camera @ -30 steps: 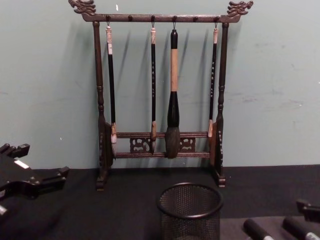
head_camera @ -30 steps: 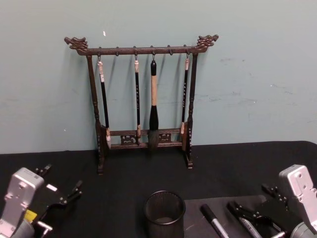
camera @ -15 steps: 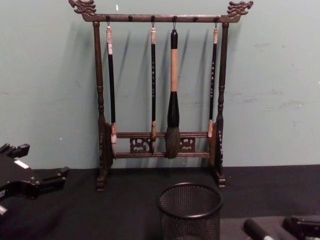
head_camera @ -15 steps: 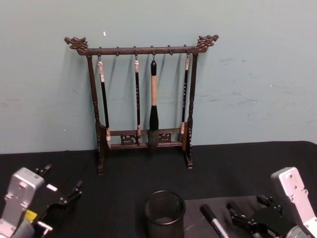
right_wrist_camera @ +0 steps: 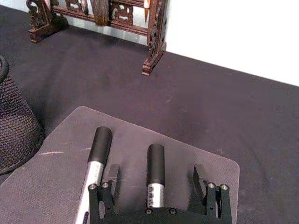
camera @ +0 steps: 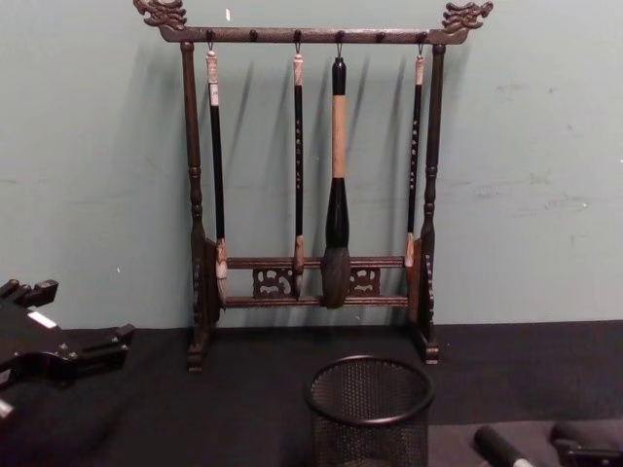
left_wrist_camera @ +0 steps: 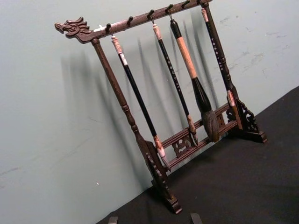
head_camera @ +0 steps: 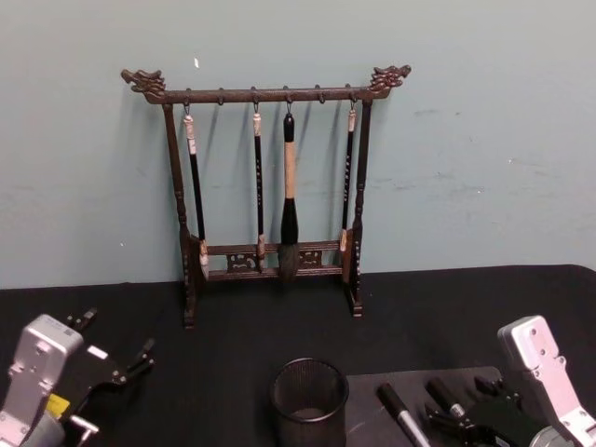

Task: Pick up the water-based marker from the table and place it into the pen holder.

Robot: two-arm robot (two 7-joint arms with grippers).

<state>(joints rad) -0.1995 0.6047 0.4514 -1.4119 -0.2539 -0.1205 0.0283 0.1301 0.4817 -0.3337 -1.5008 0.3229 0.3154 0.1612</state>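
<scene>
Lying flat on a grey mat (right_wrist_camera: 56, 172), just to the right of the pen holder (camera: 368, 433), the marker (right_wrist_camera: 155, 156) has not yet been lifted: its whole length rests on the mat, cap end pointing away from the robot. A second marker (right_wrist_camera: 99, 149) lies alongside it, on the side nearer the pen holder, and the two are close but apart. Which of them is the water-based one I cannot tell.

The right tool (right_wrist_camera: 156, 171) is low over the mat to the right of the pen holder. Its fingers are spread and stand on either side of the farther marker, with a gap on both sides. One finger sits in the narrow space between the two markers. Nothing is gripped.

By my reading, the reach is done and the grasp is about to begin. Closing, lifting, carrying across to the pen holder and dropping in are all left. The pen holder looks empty from above.

The left tool (head_camera: 119, 335) is parked well to the left of the pen holder, fingers apart and holding nothing. Behind the pen holder, a brush rack (head_camera: 270, 93) stands on the dark desk (head_camera: 447, 307), out of the way.
</scene>
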